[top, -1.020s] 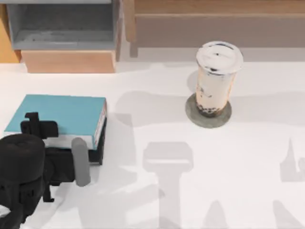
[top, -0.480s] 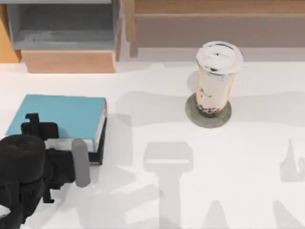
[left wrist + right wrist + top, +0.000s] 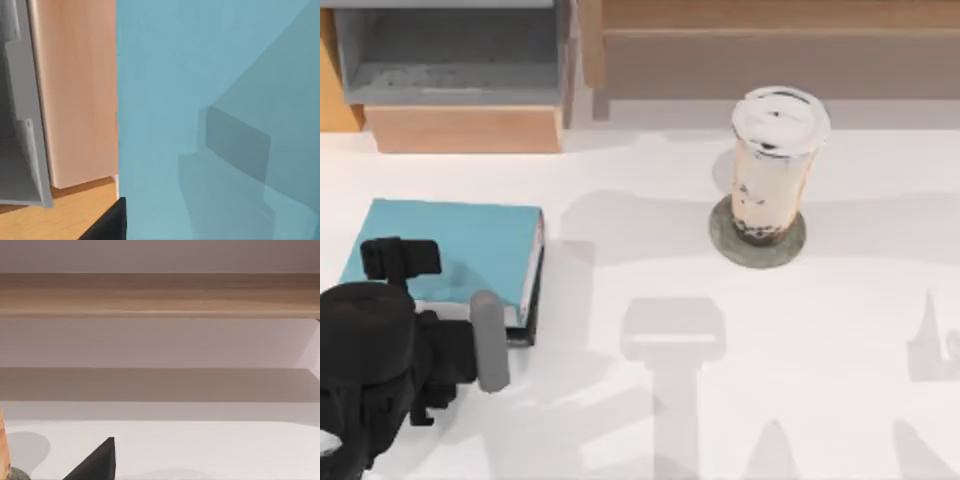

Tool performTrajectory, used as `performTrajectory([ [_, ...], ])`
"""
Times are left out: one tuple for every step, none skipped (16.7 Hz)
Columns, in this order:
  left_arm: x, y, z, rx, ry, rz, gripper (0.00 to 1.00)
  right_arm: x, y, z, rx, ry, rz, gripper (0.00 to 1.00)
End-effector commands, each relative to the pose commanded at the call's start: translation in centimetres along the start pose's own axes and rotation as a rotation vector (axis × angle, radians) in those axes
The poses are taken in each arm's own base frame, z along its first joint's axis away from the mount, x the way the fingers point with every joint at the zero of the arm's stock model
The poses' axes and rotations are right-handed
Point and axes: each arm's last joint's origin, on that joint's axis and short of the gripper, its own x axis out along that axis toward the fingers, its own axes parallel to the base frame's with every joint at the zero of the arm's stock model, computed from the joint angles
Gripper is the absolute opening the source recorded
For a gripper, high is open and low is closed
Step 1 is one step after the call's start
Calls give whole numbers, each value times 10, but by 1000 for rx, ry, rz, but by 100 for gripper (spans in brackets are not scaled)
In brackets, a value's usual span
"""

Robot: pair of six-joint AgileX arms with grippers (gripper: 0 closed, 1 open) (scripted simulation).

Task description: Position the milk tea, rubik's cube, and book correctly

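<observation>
- Book [image 3: 455, 245], blue face up, well left of the milk tea [image 3: 775, 165]; long axis runs toward the cup.
- Left pincer [image 3: 470, 310] at book's near edge; can't tell its opening.

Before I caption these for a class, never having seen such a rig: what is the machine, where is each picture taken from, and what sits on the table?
This is a rendered simulation of two AgileX arms at a white table. One picture looks down from overhead; the other two come from cameras on each arm's wrist. In the overhead picture the left arm's black end effector sits at the near edge of the book, light blue face up, at the table's left. The left wrist camera sees that blue cover up close. The milk tea stands upright on a grey round coaster, right of centre. Wooden shelving lines the back. Whether the book is gripped is unclear.
</observation>
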Motion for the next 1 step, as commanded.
performTrajectory([
  [0, 0, 0, 0, 0, 0, 100, 0, 0, 0, 0, 0, 0, 100],
])
